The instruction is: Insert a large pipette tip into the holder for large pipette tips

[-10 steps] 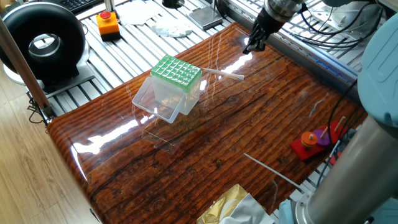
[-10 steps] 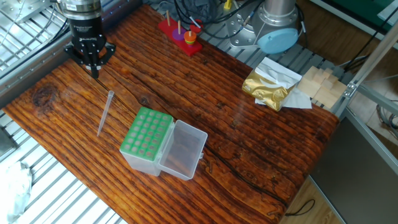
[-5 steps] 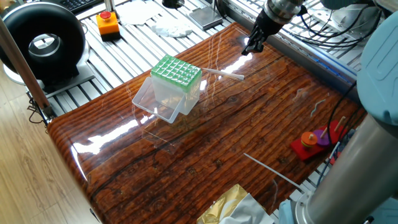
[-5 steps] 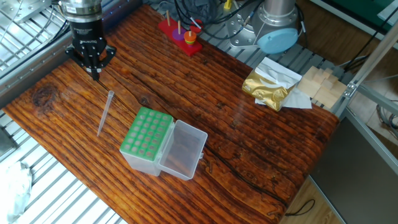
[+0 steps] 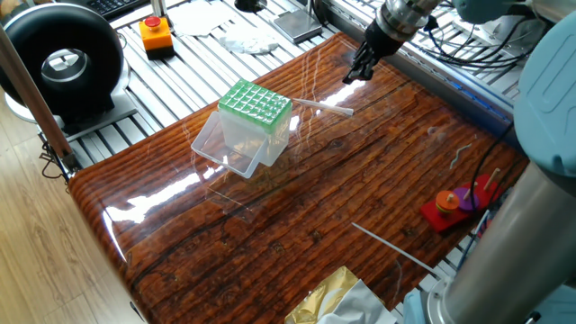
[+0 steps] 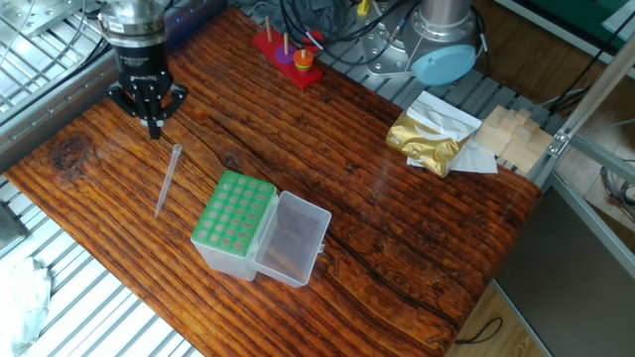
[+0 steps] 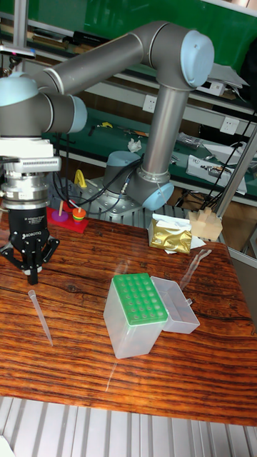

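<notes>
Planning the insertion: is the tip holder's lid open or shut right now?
Open. The clear lid is swung back beside the holder, so the green rack's holes are exposed from above.

One large pipette tip (image 6: 168, 179), one holder (image 6: 234, 224) (lid open), one grey rod (image 5: 392, 245).

A robotics lab or workshop: a glossy wood-grain tabletop (image 6: 397, 228) sits on slatted aluminium framing (image 5: 193, 76), with an orange emergency-stop button (image 5: 155, 33), bundled cables (image 6: 327, 25), and, in the tall fixed view, what seem green workbenches (image 7: 114, 125) behind.
</notes>
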`<state>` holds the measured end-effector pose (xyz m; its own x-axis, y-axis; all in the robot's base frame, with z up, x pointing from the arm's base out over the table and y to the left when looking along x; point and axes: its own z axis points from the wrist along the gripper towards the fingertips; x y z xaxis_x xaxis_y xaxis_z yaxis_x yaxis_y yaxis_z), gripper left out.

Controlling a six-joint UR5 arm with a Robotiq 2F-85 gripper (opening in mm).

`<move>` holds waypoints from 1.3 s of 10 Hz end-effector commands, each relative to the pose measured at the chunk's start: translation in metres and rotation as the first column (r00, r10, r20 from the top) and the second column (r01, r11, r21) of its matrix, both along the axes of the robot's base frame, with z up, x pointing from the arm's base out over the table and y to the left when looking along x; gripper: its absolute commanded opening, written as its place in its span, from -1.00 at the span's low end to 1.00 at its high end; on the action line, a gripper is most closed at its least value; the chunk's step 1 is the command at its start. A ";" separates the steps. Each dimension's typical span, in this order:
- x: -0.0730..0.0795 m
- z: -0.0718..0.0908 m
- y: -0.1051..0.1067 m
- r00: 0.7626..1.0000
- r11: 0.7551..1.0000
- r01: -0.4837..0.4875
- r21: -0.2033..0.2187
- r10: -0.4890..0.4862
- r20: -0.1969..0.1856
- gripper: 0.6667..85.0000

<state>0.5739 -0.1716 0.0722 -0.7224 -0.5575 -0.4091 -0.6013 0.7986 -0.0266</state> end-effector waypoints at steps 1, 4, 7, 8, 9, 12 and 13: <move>0.004 -0.004 0.000 1.000 1.000 0.021 0.005 -0.021 0.004 -0.99; 0.002 -0.003 0.006 0.999 0.998 0.051 0.043 -0.051 -0.014 -0.99; -0.009 -0.010 -0.007 0.998 0.999 0.041 -0.017 -0.042 -0.055 -0.99; -0.014 -0.013 -0.017 0.997 0.998 0.031 -0.063 -0.035 -0.074 -0.99; -0.019 -0.016 -0.025 0.994 0.995 0.047 -0.093 -0.056 -0.093 -0.99; -0.019 -0.014 -0.014 0.986 0.992 0.119 -0.029 -0.121 -0.111 -0.99; -0.019 -0.014 -0.010 0.985 0.992 0.129 -0.009 -0.129 -0.116 -0.99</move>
<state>0.5561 -0.1873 0.0563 -0.8062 -0.5055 -0.3075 -0.5296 0.8482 -0.0057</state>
